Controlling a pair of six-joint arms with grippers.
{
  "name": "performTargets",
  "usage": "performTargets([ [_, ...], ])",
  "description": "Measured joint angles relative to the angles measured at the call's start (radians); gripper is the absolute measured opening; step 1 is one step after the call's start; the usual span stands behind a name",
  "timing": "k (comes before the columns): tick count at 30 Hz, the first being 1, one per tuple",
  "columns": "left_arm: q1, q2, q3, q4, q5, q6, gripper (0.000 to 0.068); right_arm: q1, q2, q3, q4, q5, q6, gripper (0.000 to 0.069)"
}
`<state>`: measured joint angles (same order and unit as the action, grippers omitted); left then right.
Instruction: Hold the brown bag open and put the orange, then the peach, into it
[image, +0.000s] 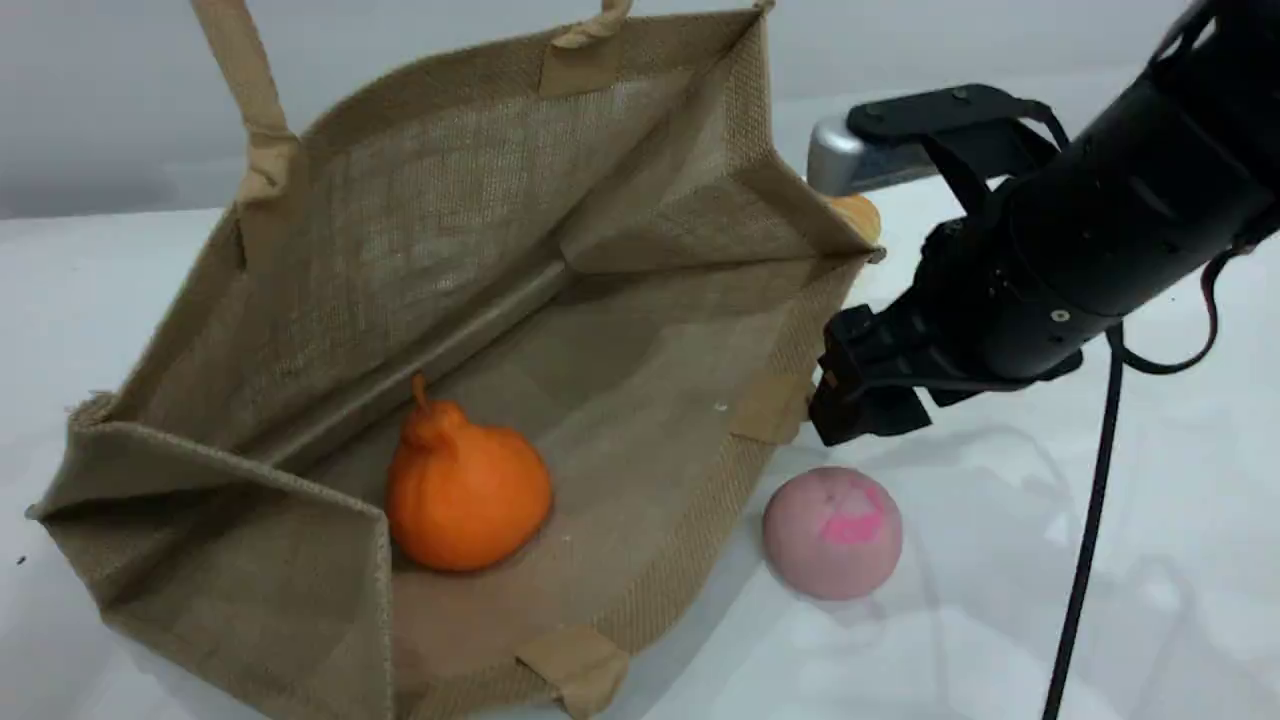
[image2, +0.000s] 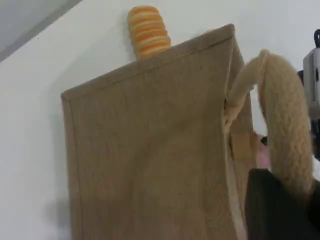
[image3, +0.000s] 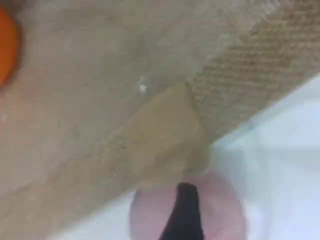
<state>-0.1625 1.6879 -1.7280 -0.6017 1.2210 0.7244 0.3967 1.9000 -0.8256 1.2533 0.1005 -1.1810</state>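
You see the brown bag (image: 640, 300) lying open on the table (image: 1000, 620), the orange (image: 466, 490) inside it. The peach (image: 832, 532) rests outside, just beside the bag's rim. Your right gripper (image: 865, 400) hangs above the peach, jaws spread wide, empty. Your left gripper (image2: 280, 210) is clamped on the bag's handle (image2: 287, 125).

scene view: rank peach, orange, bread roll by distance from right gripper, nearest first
From the right gripper:
1. peach, just below it on the table, outside the bag
2. bread roll, above it, behind the bag's corner
3. orange, to its left, inside the bag
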Motion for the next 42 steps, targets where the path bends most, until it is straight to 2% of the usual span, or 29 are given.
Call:
performTargets([
  [7, 0.0, 0.0, 0.0, 0.0, 0.0, 0.0, 0.0078, 0.0, 0.05, 0.0, 0.003, -0.004, -0.004, 0.0563],
  [13, 0.0, 0.0, 0.0, 0.0, 0.0, 0.0, 0.0078, 0.001, 0.109, 0.0, 0.0, 0.09, -0.004, 0.0563],
  [18, 0.0, 0.0, 0.0, 0.0, 0.0, 0.0, 0.0078, 0.001, 0.109, 0.0, 0.007, 0.109, -0.006, 0.0561],
  [24, 0.0, 0.0, 0.0, 0.0, 0.0, 0.0, 0.0078, 0.001, 0.109, 0.0, 0.01, 0.237, -0.025, 0.0505],
  [27, 0.0, 0.0, 0.0, 0.0, 0.0, 0.0, 0.0078, 0.001, 0.109, 0.0, 0.027, 0.248, -0.038, 0.0471],
  [33, 0.0, 0.0, 0.0, -0.002, 0.0, 0.0, 0.0078, 0.001, 0.109, 0.0, 0.028, 0.266, -0.051, 0.0365],
  [35, 0.0, 0.0, 0.0, -0.001, 0.0, 0.0, 0.0078, 0.001, 0.109, 0.0, 0.028, 0.27, -0.051, 0.0304],
  [41, 0.0, 0.0, 0.0, -0.003, 0.0, -0.001, 0.0078, 0.001, 0.109, 0.0, 0.029, 0.273, -0.051, 0.0061],
  [42, 0.0, 0.0, 0.0, -0.003, 0.0, -0.001, 0.0078, 0.001, 0.108, 0.0, 0.029, 0.273, -0.051, 0.0041],
])
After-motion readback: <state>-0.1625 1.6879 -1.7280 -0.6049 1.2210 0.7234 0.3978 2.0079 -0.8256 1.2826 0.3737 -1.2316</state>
